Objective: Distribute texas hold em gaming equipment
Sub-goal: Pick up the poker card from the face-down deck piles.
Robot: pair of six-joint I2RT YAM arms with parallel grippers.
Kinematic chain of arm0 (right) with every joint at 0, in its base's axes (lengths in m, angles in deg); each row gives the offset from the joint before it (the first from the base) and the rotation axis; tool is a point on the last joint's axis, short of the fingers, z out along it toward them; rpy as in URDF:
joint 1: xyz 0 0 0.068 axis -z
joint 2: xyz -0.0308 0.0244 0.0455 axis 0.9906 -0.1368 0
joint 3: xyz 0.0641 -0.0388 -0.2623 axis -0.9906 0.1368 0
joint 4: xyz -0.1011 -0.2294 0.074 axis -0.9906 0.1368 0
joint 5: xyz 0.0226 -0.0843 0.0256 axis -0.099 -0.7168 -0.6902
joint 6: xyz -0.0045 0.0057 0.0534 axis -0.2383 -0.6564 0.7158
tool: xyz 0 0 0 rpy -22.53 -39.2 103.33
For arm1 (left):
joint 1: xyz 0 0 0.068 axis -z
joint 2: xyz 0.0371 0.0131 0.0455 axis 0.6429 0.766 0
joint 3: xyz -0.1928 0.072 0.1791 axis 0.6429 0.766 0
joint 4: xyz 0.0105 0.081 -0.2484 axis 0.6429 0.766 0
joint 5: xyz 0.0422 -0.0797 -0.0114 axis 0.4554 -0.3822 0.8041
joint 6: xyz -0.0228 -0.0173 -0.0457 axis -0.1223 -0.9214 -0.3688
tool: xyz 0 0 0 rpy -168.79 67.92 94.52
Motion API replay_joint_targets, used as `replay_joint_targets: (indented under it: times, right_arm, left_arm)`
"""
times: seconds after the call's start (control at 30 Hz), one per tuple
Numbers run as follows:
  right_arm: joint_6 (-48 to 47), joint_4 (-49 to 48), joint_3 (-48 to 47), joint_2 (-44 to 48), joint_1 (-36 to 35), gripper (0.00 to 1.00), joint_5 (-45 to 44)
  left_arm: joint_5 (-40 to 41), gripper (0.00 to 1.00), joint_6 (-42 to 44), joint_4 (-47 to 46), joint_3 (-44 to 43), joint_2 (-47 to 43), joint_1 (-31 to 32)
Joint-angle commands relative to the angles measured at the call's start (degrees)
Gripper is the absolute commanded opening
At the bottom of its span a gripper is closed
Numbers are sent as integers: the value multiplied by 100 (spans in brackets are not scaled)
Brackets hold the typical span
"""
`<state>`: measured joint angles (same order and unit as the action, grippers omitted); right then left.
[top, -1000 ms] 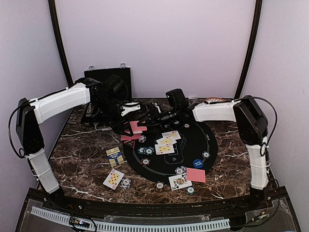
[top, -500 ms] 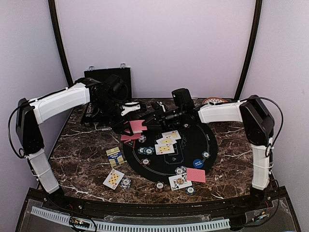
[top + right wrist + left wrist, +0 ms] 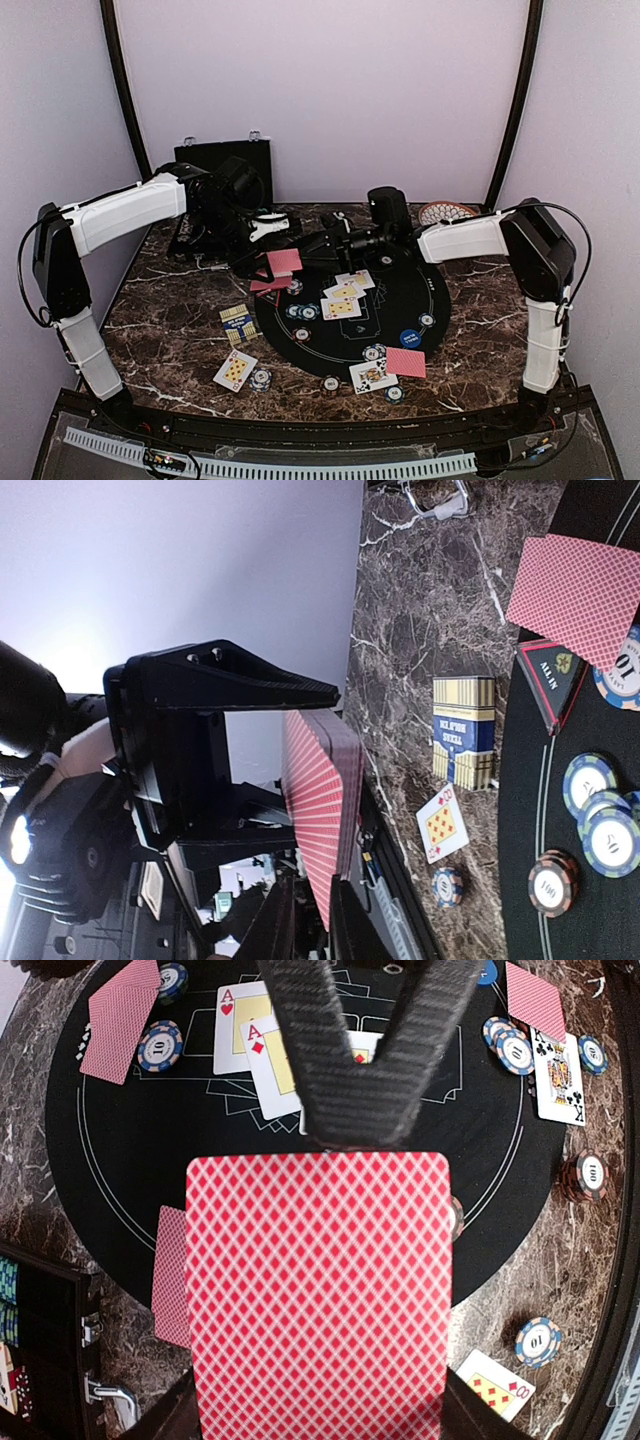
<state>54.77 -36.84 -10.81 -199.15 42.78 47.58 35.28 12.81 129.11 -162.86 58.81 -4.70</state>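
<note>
**Top external:** Over the far-left part of the table, the left pincer (image 3: 262, 262) clamps a red-backed deck (image 3: 286, 261). The right pincer (image 3: 308, 247) reaches in from the opposite side until its tips meet the deck's free edge. Beneath and nearward of both pincers lies the round black mat (image 3: 400, 290). It carries three face-up cards (image 3: 342, 293), striped chips (image 3: 303, 311), a blue button (image 3: 409, 338) and a face-down card (image 3: 405, 362).

**Left wrist:** The deck sits backs-up between this pincer's own two fingers, filling most of the view. At the deck's outer edge, the right pincer's fingers draw into a narrow V, closed on the middle of that edge. Just beyond those tips, down on the mat, lie two aces (image 3: 250, 1040).

**Right wrist:** The deck shows edge-on, with a finger on either side of its end and the gap drawn in to the stack. Whether they pinch one card or several cannot be told. Below the pincers are the black mat and red-backed cards, with a small card box (image 3: 465, 730) off to one side.

The step in hand looks like peeling a card off the deck to deal. It would go best with the left pincer holding firm while the right draws straight out along the card's plane. A tilted or hurried pull risks fanning or spilling the stack.
</note>
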Motion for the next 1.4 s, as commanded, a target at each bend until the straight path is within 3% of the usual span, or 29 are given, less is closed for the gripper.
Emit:
replay_joint_targets:
  times: [0.0, 0.13, 0.33, 0.7, 0.93, 1.17, 1.3, 1.37]
  right_arm:
    - [383, -727, 84, 79, 20, 26, 144]
    - [263, -590, 101, 8, 7, 34, 157]
    - [335, -677, 10, -122, -82, 34, 243]
    - [543, -925, -62, -240, -174, 22, 340]
    - [1009, -1553, 93, -184, -78, 0, 385]
    - [1436, -2263, 489, 10, 161, 0, 426]
    - [1294, -2141, 790, 191, 411, 0, 439]
    - [769, -1580, 951, 342, 631, 0, 428]
  left_arm:
    - [-13, 0, 71, -98, 36, -263, -6]
    - [-21, 0, 70, -75, 36, -266, -7]
    - [-18, 0, 68, -94, 36, -281, -5]
    - [-18, 0, 70, -108, 44, -274, -5]
    - [95, 0, 102, -101, 124, -273, -7]
    - [203, 0, 115, -92, 176, -268, -5]
    - [227, 0, 105, -79, 172, -274, -7]
    - [259, 0, 114, -67, 176, -269, -3]
